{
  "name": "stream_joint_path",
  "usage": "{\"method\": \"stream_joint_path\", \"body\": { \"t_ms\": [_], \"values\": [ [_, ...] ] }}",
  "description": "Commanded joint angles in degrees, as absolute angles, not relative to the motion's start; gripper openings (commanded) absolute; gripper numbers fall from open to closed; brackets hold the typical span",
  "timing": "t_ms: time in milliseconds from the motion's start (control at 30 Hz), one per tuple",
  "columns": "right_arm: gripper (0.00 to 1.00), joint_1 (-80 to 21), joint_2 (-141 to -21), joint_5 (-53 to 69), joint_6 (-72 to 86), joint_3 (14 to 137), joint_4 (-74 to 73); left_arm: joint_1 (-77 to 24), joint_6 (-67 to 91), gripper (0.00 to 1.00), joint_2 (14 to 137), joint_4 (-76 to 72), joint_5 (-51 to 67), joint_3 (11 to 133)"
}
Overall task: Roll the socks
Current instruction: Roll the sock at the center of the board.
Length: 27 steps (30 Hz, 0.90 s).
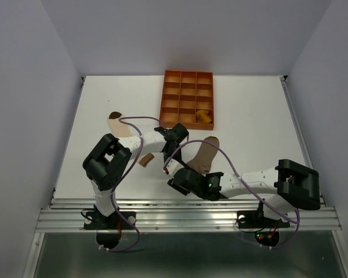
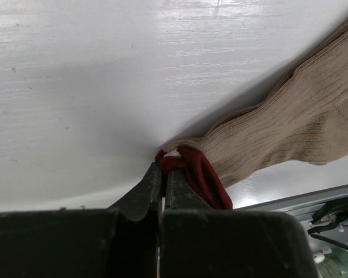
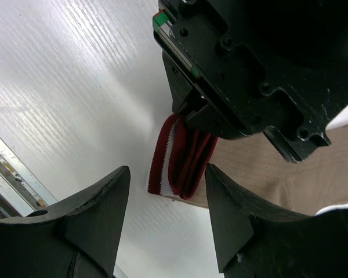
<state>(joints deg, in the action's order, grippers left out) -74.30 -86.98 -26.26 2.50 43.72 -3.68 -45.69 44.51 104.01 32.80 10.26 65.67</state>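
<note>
Top external view: three socks [image 1: 204,155] counted. One taupe sock [image 1: 206,152] lies centre, its cuff [image 2: 200,176] clamped in the left gripper [image 2: 162,174]. The right gripper [image 3: 167,174] stands parted and empty beside it. One cream sock [image 1: 119,124] lies far left, and one yellow sock [image 1: 204,117] sits in the single tray [image 1: 188,72].

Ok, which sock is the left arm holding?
The taupe-brown sock, pinched at its red cuff; the cream sock lies apart, the mustard sock in the tray.

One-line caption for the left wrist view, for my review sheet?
Left gripper shut on the red cuff of the taupe sock, which lies on the white table.
</note>
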Motion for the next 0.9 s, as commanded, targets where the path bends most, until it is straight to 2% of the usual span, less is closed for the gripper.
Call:
{"method": "stream_joint_path", "body": {
  "t_ms": [0,600,767,867],
  "values": [
    [0.60,-75.1,-88.9,-29.4,1.1,46.4,-1.1,-46.1,44.2,0.00,105.3,37.5,9.4,65.7],
    [0.50,-76.1,-96.5,-31.0,1.1,48.3,-4.1,-46.1,44.5,0.00,105.6,38.1,9.7,66.0],
    [0.41,-76.1,-98.0,-34.3,4.5,48.0,-5.9,-46.1,44.4,0.00,105.6,38.2,9.8,65.9],
    [0.31,-76.1,-97.6,-34.4,5.9,47.5,-6.3,-46.1,44.4,0.00,105.5,38.3,10.0,65.7]
  ]
}}
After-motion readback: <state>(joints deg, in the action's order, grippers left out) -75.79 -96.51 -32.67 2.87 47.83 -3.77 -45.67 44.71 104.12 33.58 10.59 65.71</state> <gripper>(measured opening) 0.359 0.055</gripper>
